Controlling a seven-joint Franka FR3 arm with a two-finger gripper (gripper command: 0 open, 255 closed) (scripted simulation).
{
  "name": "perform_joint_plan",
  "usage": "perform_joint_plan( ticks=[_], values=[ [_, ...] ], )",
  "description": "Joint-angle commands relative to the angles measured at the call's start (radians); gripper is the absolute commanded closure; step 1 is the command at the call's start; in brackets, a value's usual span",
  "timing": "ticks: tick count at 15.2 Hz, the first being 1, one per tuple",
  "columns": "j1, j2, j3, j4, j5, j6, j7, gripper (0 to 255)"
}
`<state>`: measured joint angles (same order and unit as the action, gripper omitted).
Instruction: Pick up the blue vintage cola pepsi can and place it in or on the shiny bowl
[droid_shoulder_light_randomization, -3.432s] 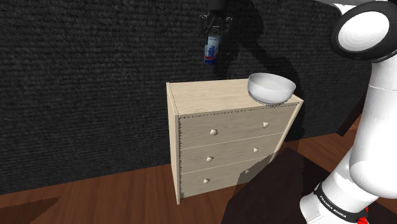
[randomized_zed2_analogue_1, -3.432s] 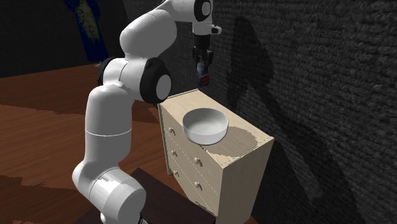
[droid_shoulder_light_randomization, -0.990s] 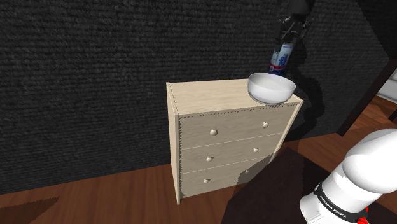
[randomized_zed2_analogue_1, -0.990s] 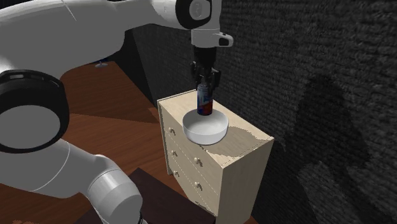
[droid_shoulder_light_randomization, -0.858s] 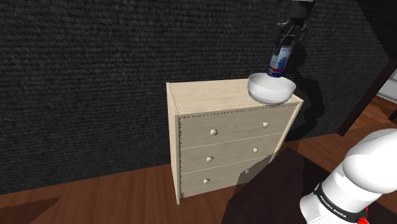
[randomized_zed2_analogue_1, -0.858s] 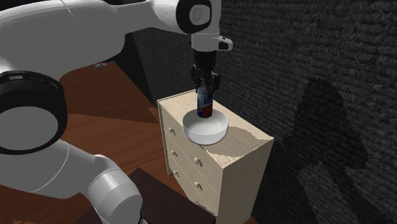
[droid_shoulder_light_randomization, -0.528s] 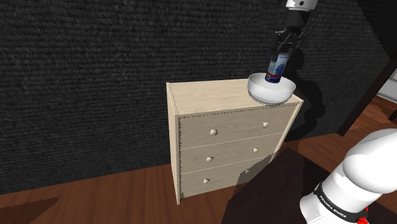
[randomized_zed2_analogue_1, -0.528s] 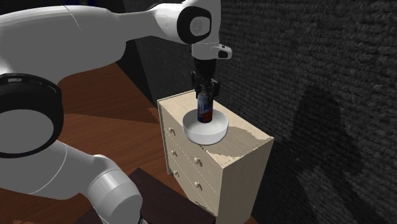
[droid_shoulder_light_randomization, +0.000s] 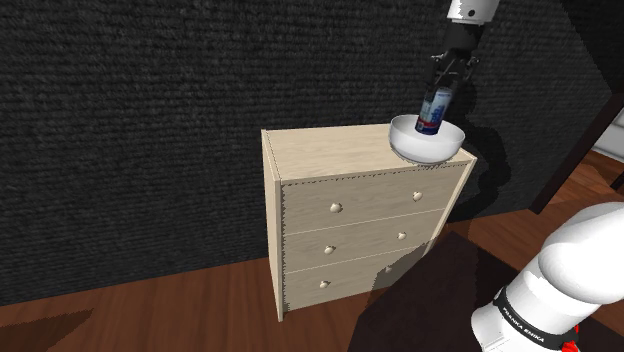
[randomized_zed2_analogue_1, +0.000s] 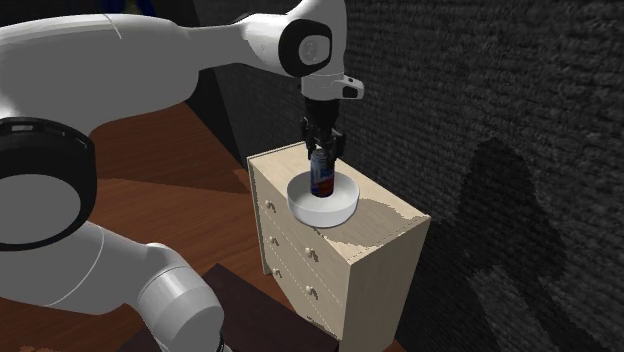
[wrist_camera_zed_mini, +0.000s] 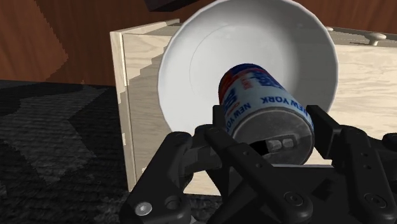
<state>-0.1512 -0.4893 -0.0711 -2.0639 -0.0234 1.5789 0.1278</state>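
Observation:
The blue, white and red cola can (droid_shoulder_light_randomization: 433, 108) hangs slightly tilted with its lower end inside the white bowl (droid_shoulder_light_randomization: 415, 147). That bowl stands on the right end of a pale wooden dresser top (droid_shoulder_light_randomization: 330, 150) in the shoulder view. My gripper (droid_shoulder_light_randomization: 441, 87) comes down from above and is shut on the can's upper part. In the second exterior view the can (randomized_zed2_analogue_1: 321, 176) dips into the bowl (randomized_zed2_analogue_1: 330, 212) under the gripper (randomized_zed2_analogue_1: 322, 150). In the wrist view the gripper (wrist_camera_zed_mini: 268, 122) clasps the can (wrist_camera_zed_mini: 261, 102) over the bowl's hollow (wrist_camera_zed_mini: 191, 70).
The three-drawer dresser (droid_shoulder_light_randomization: 350, 240) stands against a dark textured wall (droid_shoulder_light_randomization: 130, 130) on a reddish wooden floor (droid_shoulder_light_randomization: 150, 315). A dark tabletop stands in front of the dresser. The dresser top (randomized_zed2_analogue_1: 385, 215) beside the bowl is bare.
The gripper carried the can from above the dresser's rear over to the bowl, then lowered it; in the last half second it sank a little deeper into the bowl.

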Motion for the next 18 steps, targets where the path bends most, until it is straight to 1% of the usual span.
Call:
perform_joint_plan(
  ticks=[1,2,7,11,18],
  values=[
    [0.0,0.0,0.0,0.0,0.0,0.0,0.0,255],
    [0.0,0.0,0.0,0.0,0.0,0.0,0.0,0],
    [0.0,0.0,0.0,0.0,0.0,0.0,0.0,0],
    [0.002,0.04,0.0,0.165,0.003,-0.124,-0.002,0],
    [0.002,0.04,0.0,0.165,0.003,-0.124,-0.002,0]
  ],
)
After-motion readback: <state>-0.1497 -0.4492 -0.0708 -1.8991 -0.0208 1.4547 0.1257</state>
